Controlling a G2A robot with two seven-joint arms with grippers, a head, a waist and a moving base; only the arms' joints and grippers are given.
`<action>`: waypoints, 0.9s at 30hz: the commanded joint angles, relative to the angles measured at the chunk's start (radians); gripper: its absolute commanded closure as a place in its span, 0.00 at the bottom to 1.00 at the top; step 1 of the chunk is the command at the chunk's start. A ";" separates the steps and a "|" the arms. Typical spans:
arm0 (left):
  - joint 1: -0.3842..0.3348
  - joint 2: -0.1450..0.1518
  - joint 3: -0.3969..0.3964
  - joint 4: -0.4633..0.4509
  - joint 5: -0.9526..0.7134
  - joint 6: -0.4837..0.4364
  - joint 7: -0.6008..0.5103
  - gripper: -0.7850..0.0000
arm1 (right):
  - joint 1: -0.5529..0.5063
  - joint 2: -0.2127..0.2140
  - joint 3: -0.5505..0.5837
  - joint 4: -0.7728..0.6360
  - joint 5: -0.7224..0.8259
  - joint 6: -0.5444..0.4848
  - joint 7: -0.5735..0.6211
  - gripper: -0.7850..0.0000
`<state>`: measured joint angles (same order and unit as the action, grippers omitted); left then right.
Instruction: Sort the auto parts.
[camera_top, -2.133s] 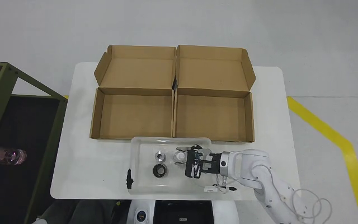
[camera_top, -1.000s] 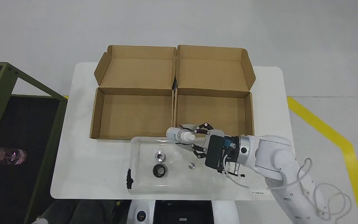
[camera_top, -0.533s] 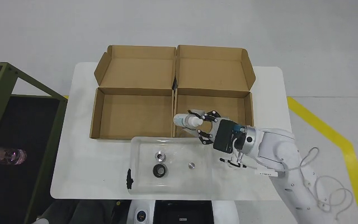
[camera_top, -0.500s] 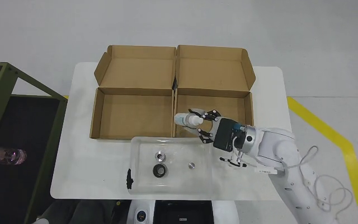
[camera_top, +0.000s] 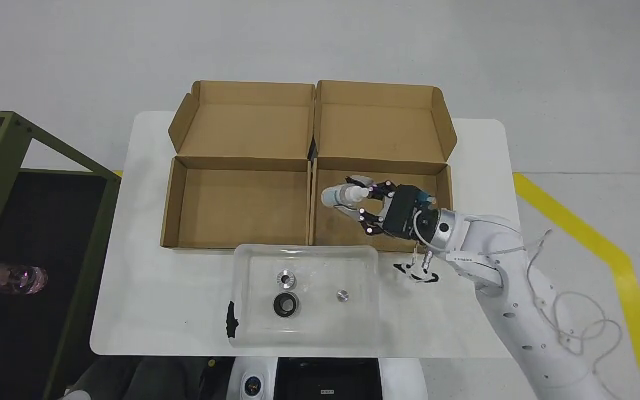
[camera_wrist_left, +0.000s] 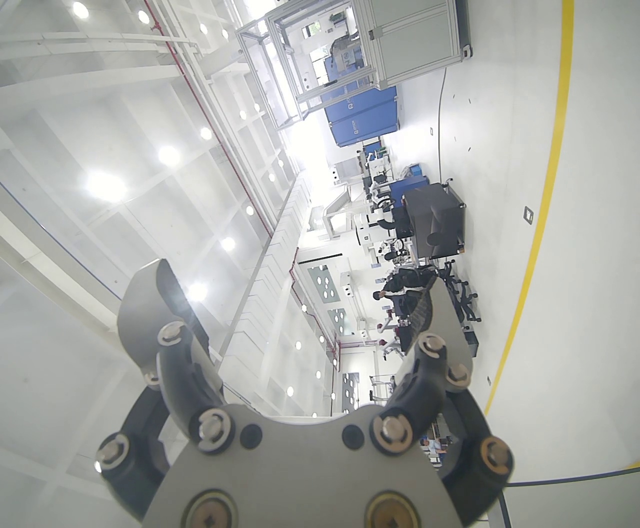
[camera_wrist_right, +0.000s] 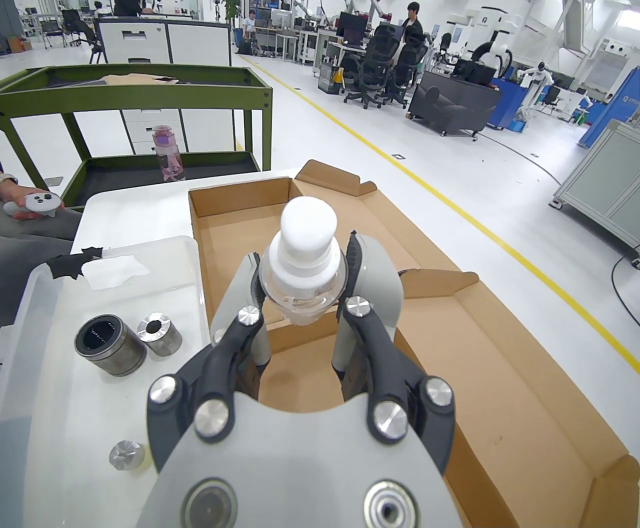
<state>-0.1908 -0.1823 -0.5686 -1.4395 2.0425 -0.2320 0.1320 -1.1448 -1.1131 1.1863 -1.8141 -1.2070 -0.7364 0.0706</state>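
One white capped part (camera_wrist_right: 306, 222), pinched in your right hand (camera_top: 365, 207), points its long axis toward 9 o'clock above the right box (camera_top: 425, 185), near its 9 o'clock wall; you'd likely lower straight down.

The right hand (camera_top: 363, 206) grips a white part (camera_top: 338, 195), arm stretched forward; the left hand (camera_wrist_left: 295, 300) points upward, spread wide.

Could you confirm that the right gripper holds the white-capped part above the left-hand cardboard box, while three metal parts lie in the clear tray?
Not quite. The top view shows the right gripper holding the white-capped part above the right-hand cardboard box, not the left-hand box. Three metal parts do lie in the clear tray.
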 joint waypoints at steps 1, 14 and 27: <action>0.000 0.000 0.000 0.000 0.000 0.000 0.000 0.00 | 0.018 -0.003 -0.015 0.034 -0.002 0.006 0.010 1.00; 0.000 0.000 0.000 0.000 0.000 0.000 0.000 0.00 | 0.127 -0.028 -0.106 0.232 0.000 0.048 0.036 1.00; 0.000 0.000 0.000 0.000 0.000 0.000 0.000 0.00 | 0.213 -0.056 -0.184 0.387 0.013 0.091 0.065 1.00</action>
<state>-0.1908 -0.1823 -0.5686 -1.4395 2.0425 -0.2320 0.1320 -0.9393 -1.1671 1.0081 -1.4391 -1.1944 -0.6492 0.1328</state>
